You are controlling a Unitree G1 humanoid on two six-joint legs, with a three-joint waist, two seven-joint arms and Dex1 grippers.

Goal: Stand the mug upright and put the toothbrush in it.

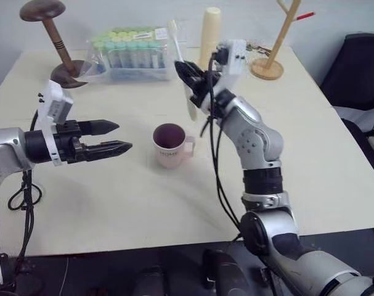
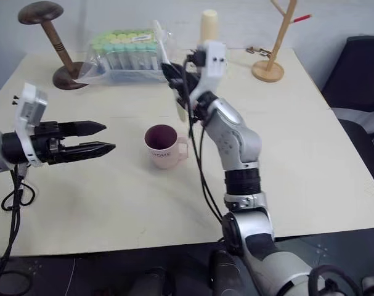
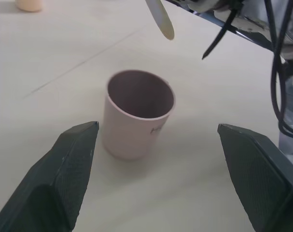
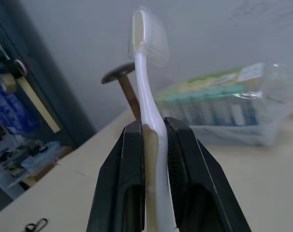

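Clamped between the two black fingers of the right gripper (image 1: pixel 188 75), the toothbrush (image 4: pixel 148 111) stands nearly upright, its bristled head at the top and the tip of its handle hanging above and just behind the mug (image 1: pixel 169 145). That arm rises from the near table edge, bends at the elbow and reaches up over the middle of the table (image 1: pixel 310 166), the wrist tipped upward. Upright on the tabletop, the mug shows its dark inside, handle turned toward the robot's right. To its left, the left gripper (image 1: pixel 113 137) hovers near the mug without touching it, fingers spread wide and holding nothing, pointing level toward the cup from a forearm that comes in from the left. Behind stand a pack of tubes (image 1: pixel 132 49), a tall cream cylinder (image 1: pixel 210 34), a dark wooden stand (image 1: pixel 51 37) and a light wooden rack (image 1: pixel 274 43).
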